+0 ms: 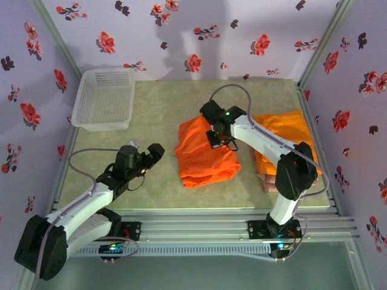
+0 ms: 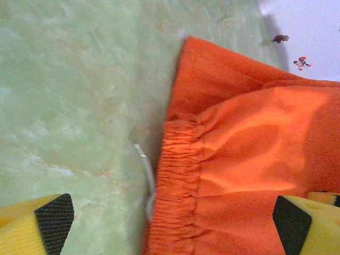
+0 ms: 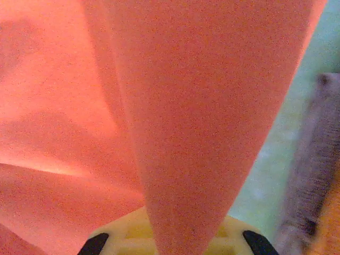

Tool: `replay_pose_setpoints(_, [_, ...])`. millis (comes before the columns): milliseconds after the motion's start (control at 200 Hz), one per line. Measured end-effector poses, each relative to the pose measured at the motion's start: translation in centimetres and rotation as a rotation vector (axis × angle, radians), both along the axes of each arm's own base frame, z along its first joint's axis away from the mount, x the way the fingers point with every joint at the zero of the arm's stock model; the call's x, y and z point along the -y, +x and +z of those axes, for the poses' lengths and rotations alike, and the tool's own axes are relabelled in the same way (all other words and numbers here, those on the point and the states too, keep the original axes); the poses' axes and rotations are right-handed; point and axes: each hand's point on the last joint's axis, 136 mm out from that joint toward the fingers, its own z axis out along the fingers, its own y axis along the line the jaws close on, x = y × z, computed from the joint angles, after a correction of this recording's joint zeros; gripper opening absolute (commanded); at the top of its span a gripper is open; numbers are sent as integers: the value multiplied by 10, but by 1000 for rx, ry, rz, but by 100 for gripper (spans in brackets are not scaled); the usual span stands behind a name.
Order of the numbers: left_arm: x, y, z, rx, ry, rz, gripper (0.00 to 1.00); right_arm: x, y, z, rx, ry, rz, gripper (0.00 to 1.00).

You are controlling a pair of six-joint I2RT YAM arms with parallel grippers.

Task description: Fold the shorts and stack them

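Pinching a ridge of cloth, the right pincer point(image 1: 217, 139) is clamped on the centre orange shorts point(image 1: 204, 154), which lie rumpled in the middle of the bench point(image 1: 157, 121). In the right wrist view the fabric rises in a taut cone from between the closed jaws. I judge this to be a grip on an upper layer, so that the shorts can be lifted whole and carried onto the stack.

The left pincer point(image 1: 145, 151) hangs just left of the same shorts with its jaws wide apart, holding nothing. Its own camera looks down on the gathered waistband point(image 2: 178, 175) and the white drawstring point(image 2: 149, 180) trailing onto the bench beside it. That arm looks idle while the right arm alone carries the cloth across.

To the right, the second orange shorts point(image 1: 281, 127) lie flat, partly under the right arm, on top of the pink-beige shorts point(image 1: 263, 180) — apparently the stack to be joined. The white mesh basket point(image 1: 106, 96) sits at the far left corner, well apart and out of the way. Two things could hinder: the right arm's own reach across the stack, and the loose drawstring, which may catch under the cloth.
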Motion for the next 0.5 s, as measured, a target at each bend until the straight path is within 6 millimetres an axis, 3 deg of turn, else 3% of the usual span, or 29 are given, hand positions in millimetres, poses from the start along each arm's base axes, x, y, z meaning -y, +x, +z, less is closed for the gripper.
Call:
replay_pose_setpoints(250, [0,0,0,0,-1,1,99,64,10,39,31,-223,-65,0])
replay_pose_setpoints(500, [0,0,0,-1,-3,4,99,84,18,84,88,-263,-101,0])
